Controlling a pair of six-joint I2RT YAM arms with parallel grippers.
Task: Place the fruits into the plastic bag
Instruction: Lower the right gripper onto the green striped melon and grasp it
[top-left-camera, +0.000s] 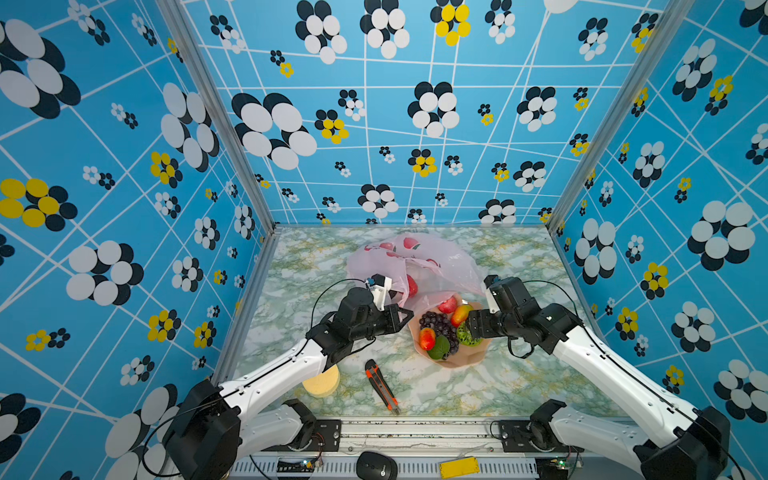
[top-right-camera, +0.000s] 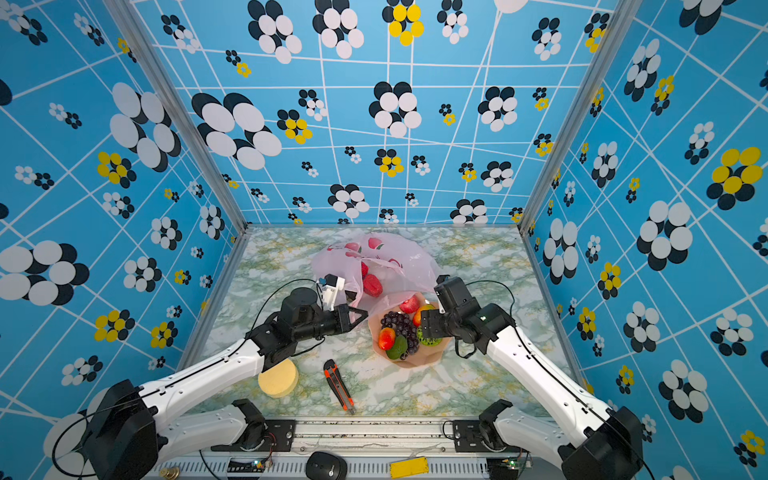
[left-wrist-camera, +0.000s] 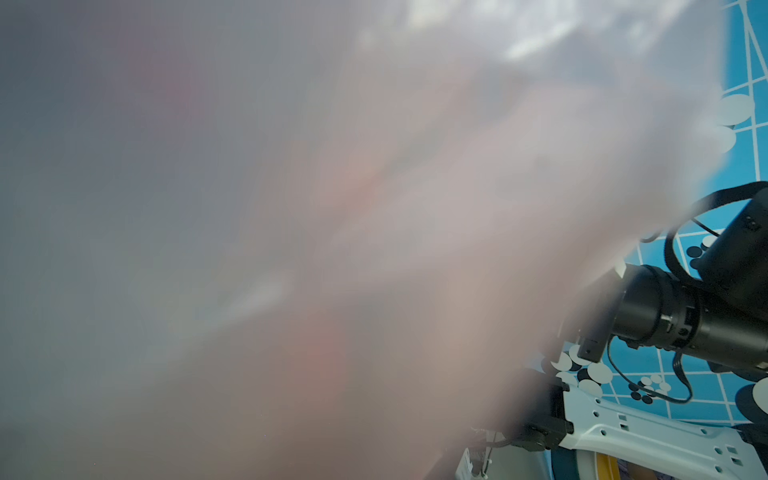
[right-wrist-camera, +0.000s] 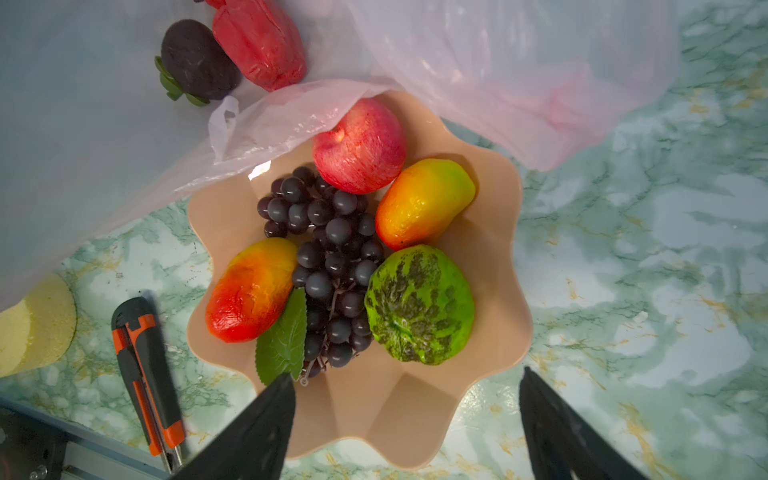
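Observation:
The plastic bag (top-left-camera: 436, 257) lies at the back of the table, with its mouth facing the bowl. My left gripper (top-left-camera: 405, 316) is shut on the bag's front rim, and bag film (left-wrist-camera: 374, 249) covers the left wrist view. Inside the bag lie a red fruit (right-wrist-camera: 259, 41) and a dark fruit (right-wrist-camera: 199, 60). The salmon bowl (right-wrist-camera: 415, 415) holds a red fruit (right-wrist-camera: 359, 145), two mangoes (right-wrist-camera: 424, 203) (right-wrist-camera: 251, 291), purple grapes (right-wrist-camera: 328, 257) and a green fruit (right-wrist-camera: 419, 305). My right gripper (right-wrist-camera: 406, 374) hangs open over the bowl's near side and holds nothing.
An orange-black utility knife (top-left-camera: 380, 386) lies in front of the bowl. A yellow sponge disc (top-left-camera: 322, 382) sits partly under the left arm. A black mouse (top-left-camera: 376, 465) and a yellow plate (top-left-camera: 459, 467) lie on the front rail.

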